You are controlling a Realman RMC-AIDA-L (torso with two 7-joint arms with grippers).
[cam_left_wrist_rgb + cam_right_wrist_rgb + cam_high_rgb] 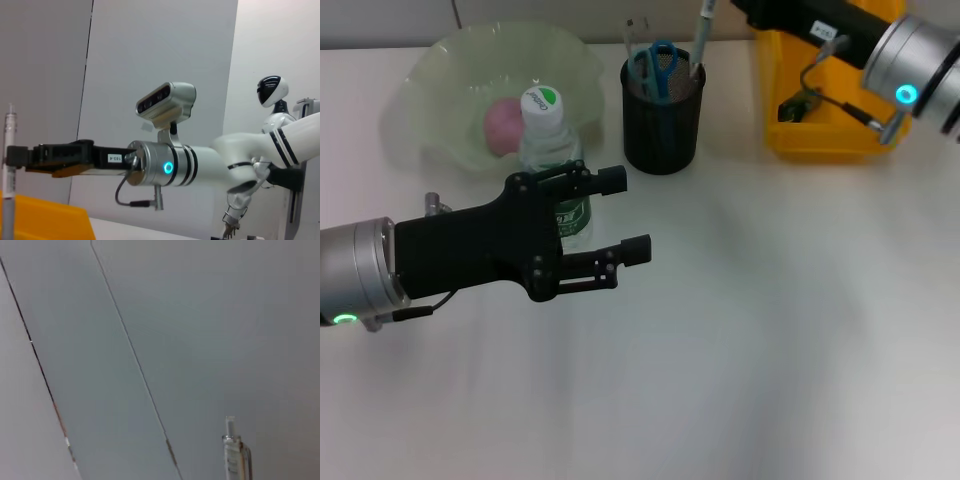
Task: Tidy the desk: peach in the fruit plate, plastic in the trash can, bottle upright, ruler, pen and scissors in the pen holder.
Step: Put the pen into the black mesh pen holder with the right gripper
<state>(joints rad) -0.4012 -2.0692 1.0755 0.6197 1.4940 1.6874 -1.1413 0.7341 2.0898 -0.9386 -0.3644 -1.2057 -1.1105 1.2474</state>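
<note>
White desk surface (750, 330) fills your head view, with a pale wall behind it.

Your left gripper (630, 215) reaches in from the left side, hovering well above the desk with its two black fingers (612, 180) spread wide apart. Nothing sits between them. The bottle (552, 165) stands upright just behind the gripper's body, long axis vertical, white and green cap pointing up, green label partly hidden by the gripper. From this angle you cannot tell whether the gripper touches the bottle.

Behind the bottle, the translucent green fruit plate (450, 70) holds the pink peach (503, 125), which rests near the plate's middle.

To the right of the plate stands the black mesh pen holder (663, 120). The scissors (660, 65) sit in it with blue handles up and blades down. The pen (703, 30) is held over it by your right gripper, leaning slightly, its top end pointing up and away from you. A thin pale stick (630, 40) rises at the holder's far left edge; it may be the ruler, but that is unclear.

Your right arm (910, 60) is raised at the far right, above the yellow trash can (820, 130). Its gripper is partly out of the head view. In the left wrist view the right gripper (12, 155) appears side-on near the pen's top; whether its fingers are apart or closed cannot be made out.
</note>
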